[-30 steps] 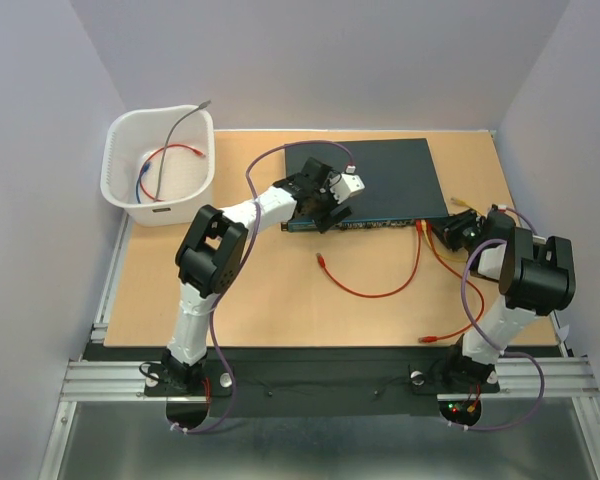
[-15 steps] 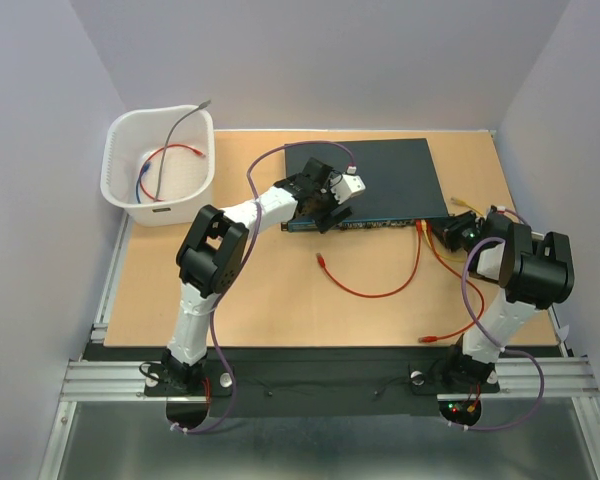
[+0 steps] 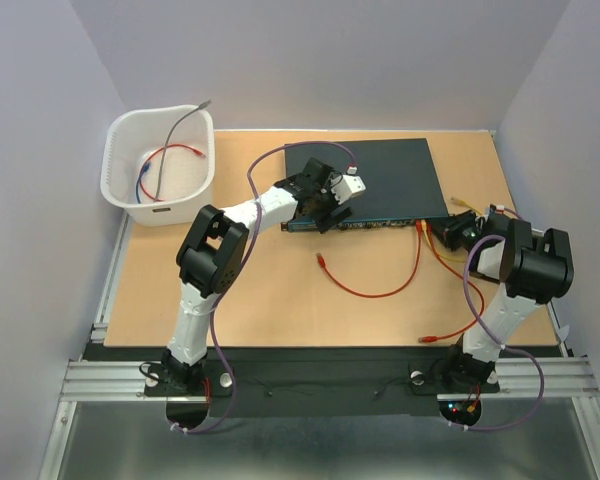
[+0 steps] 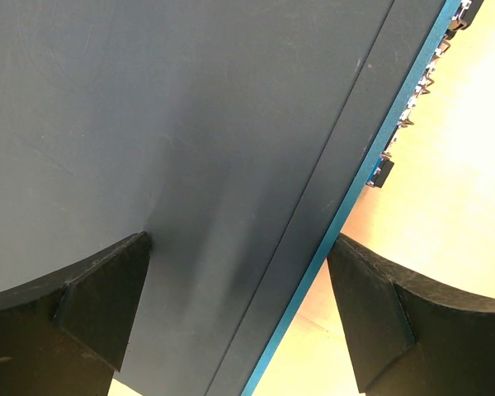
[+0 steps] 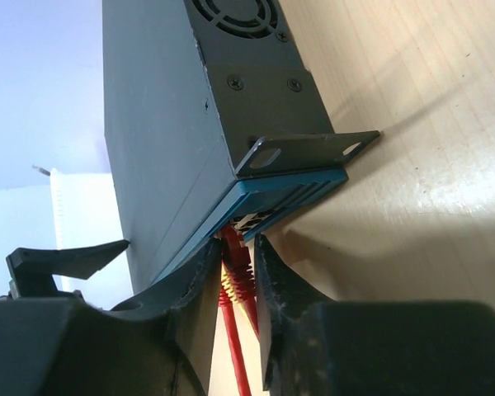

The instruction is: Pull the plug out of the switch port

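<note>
The switch (image 3: 380, 170) is a flat dark box at the back middle of the table, its teal socket face toward me. My left gripper (image 3: 325, 205) is open. Its jaws straddle the switch's front edge (image 4: 371, 165), one finger over the dark top (image 4: 190, 124) and one over the table. My right gripper (image 3: 442, 232) is at the right end of the socket face. In the right wrist view its fingers (image 5: 206, 264) are closed narrowly on a red plug (image 5: 241, 262) seated in a port below the mounting ear (image 5: 305, 153). A yellow boot shows behind the plug.
A red cable (image 3: 380, 292) loops over the table from the switch, with a loose end (image 3: 322, 260). A second red cable runs to the front right (image 3: 427, 338). A white basket (image 3: 160, 165) holding cables stands at the back left. A yellow plug (image 3: 458, 202) lies right of the switch.
My right arm's upper links have shifted slightly and the right gripper has edged a little toward the switch. The left arm has not moved.
</note>
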### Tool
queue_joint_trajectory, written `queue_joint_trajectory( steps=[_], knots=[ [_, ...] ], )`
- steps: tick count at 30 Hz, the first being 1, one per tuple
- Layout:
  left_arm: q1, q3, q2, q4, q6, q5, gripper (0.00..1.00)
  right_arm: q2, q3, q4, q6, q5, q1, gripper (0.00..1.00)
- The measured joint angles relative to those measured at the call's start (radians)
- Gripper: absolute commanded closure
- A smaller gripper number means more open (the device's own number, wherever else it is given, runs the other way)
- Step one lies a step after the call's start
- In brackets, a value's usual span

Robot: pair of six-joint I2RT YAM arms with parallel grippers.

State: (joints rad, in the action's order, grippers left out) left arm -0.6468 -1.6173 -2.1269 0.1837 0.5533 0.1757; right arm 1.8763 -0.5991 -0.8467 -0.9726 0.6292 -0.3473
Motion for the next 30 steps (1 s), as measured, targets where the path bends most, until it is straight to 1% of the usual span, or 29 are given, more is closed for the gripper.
queue_joint_trajectory(
  steps=[1,2,4,12,19,23,30],
  knots=[
    [0.0,0.0,0.0,0.0,0.0,0.0,0.02,0.002,-0.002,0.0,0.0,0.0,0.0,0.8],
    [0.0,0.0,0.0,0.0,0.0,0.0,0.02,0.003,-0.002,-0.001,-0.001,0.0,0.0,0.89],
    [0.0,0.0,0.0,0.0,0.001,0.0,0.02,0.005,-0.002,-0.008,-0.002,0.0,-0.003,1.0],
    [0.0,0.0,-0.002,-0.006,0.001,-0.003,0.02,0.017,0.002,-0.039,-0.003,-0.008,-0.005,1.0],
    [-0.001,0.0,-0.002,-0.006,0.001,-0.003,0.02,-0.056,0.093,-0.061,-0.016,-0.069,0.013,1.0],
    [-0.002,0.0,-0.002,-0.006,0.001,-0.005,0.02,-0.173,0.175,0.006,-0.009,-0.099,0.013,1.0],
    [-0.003,-0.002,-0.002,-0.002,0.001,-0.006,0.02,-0.287,0.199,0.122,0.009,-0.128,0.013,0.99]
  ],
)
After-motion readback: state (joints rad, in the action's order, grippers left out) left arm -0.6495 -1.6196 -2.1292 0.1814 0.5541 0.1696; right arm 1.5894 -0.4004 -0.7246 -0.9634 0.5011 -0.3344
